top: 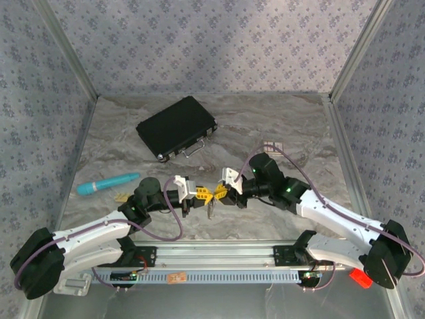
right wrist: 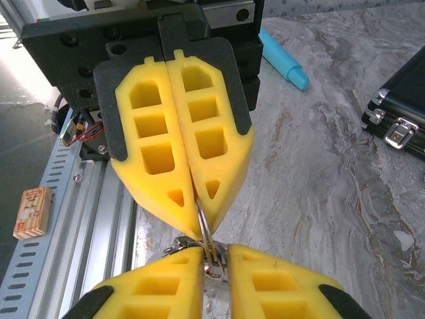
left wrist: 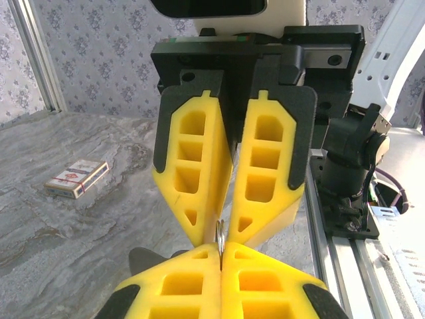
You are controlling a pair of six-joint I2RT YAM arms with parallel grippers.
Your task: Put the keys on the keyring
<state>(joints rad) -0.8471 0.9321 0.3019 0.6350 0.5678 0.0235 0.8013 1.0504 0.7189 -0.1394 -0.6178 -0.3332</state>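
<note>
One keyring (left wrist: pixel 220 239), one case (top: pixel 176 127), one tube (top: pixel 107 184)

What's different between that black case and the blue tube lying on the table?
The case is black, flat and boxy; the tube is turquoise, round and slender. The case carries metal latches and a handle, while the tube is plain. The case sits toward the back middle, the tube at the left side. Both lie flat on the table.

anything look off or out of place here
Nothing is spilled or damaged. The left gripper and right gripper meet tip to tip, the left shut on the keyring, the right still closing on it. The one mildly odd thing is a small box lying on the front rail rather than on the table.
</note>
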